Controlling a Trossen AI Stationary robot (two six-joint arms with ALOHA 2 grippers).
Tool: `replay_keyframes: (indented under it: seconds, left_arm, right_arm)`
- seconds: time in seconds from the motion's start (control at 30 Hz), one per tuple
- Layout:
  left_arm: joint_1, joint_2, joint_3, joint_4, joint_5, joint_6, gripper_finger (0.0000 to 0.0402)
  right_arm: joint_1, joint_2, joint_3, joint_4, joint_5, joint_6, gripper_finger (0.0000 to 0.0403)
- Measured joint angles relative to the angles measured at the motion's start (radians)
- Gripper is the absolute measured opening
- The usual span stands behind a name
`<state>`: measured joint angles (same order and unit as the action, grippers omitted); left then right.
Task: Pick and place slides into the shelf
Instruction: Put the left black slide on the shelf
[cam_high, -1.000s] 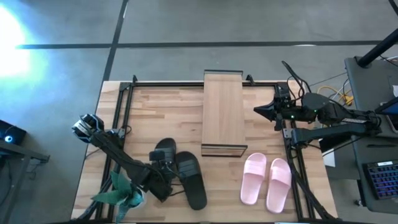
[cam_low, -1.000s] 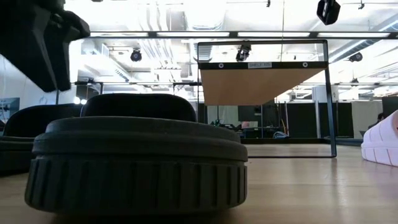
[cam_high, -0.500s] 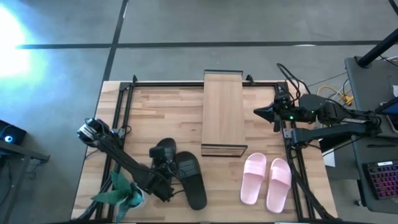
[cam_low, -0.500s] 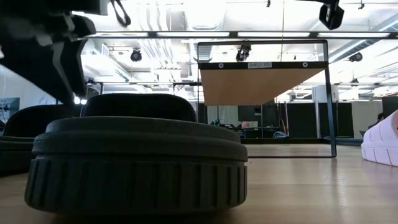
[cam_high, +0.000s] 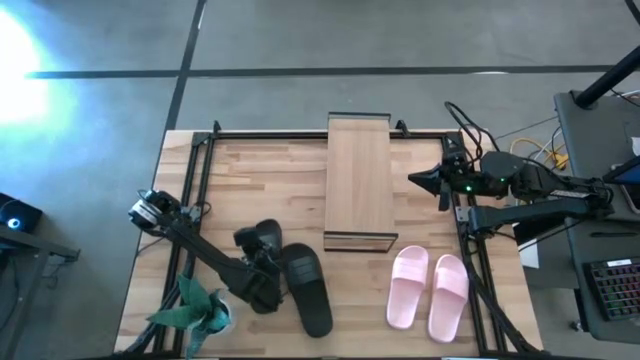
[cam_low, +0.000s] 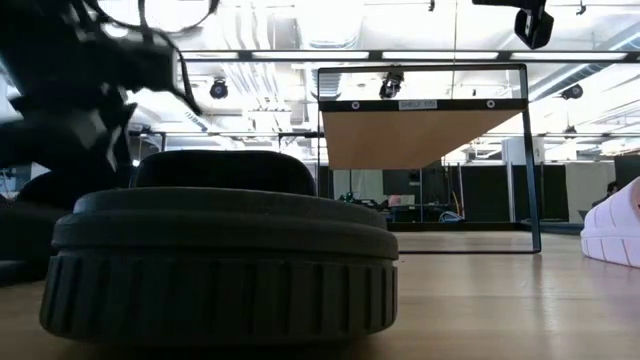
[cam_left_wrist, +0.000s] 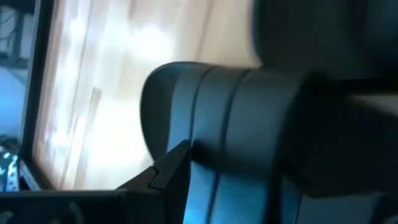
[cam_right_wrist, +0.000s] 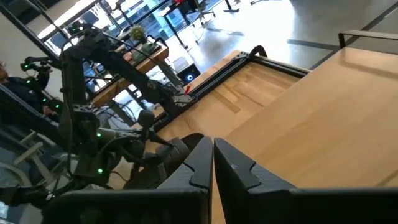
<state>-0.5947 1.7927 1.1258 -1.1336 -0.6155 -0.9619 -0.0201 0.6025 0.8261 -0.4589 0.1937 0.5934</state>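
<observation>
Nearest the front edge of the table (cam_high: 250, 180), the left gripper (cam_high: 258, 280) is down over the outer of the two black slides (cam_high: 258, 250), with its partner, the other black slide (cam_high: 306, 287), lying just beside it and the green toy plant (cam_high: 190, 308) close to the arm's other side. From the left wrist view a dark rounded strap (cam_left_wrist: 249, 124) fills the picture right against the fingers, but whether the jaws are apart or already clamped on it I cannot tell. My reading is that the first pick is in hand: the grasp on this black slide is being set, and the next move calls for a firm close on the strap or sidewall, then a lift clear of its neighbour before carrying it toward the rack. Near the front right sit the pink slides (cam_high: 428, 290), side by side and untouched. Farther back, mid-table, stands the shelf (cam_high: 358, 180), holding no slides. At the right edge the right gripper (cam_high: 415, 179) waits, its fingers together. A small label on the shelf's top bar (cam_low: 412, 104) shows in the low view, too small to read.
</observation>
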Motion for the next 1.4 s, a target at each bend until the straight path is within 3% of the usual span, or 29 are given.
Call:
replay_keyframes:
  seconds: [0.17,0.47,0.7,0.93,1.07,1.23,1.4]
  left_arm:
    - [0.037,-0.002,-0.043,0.001,0.001,0.001,0.0116]
    - [0.079,-0.011,-0.053,0.005,-0.006,0.018,0.0008]
    - [0.108,-0.139,-0.027,-0.055,-0.184,0.222,0.0003]
    - [0.149,-0.375,0.095,-0.025,-0.359,0.585,0.0002]
    - [0.208,-0.49,0.162,0.174,-0.364,0.926,0.0001]
    - [0.354,-0.584,0.174,0.502,-0.199,1.331,0.0001]
    - [0.536,-0.576,0.175,0.667,-0.041,1.66,0.0]
  right_arm:
    - [0.0,0.0,0.0,-0.001,0.017,0.0,0.0008]
    - [0.0,0.001,0.0,-0.001,0.018,0.001,0.0008]
    - [0.0,0.001,0.0,-0.001,0.02,0.001,0.0008]
    - [0.0,0.001,0.0,0.002,0.019,0.0,0.0008]
    - [0.0,0.002,0.0,0.04,-0.021,-0.009,0.0008]
    - [0.0,0.031,0.0,0.073,-0.066,0.012,0.0008]
    - [0.0,0.09,0.0,0.093,-0.063,0.021,0.0008]
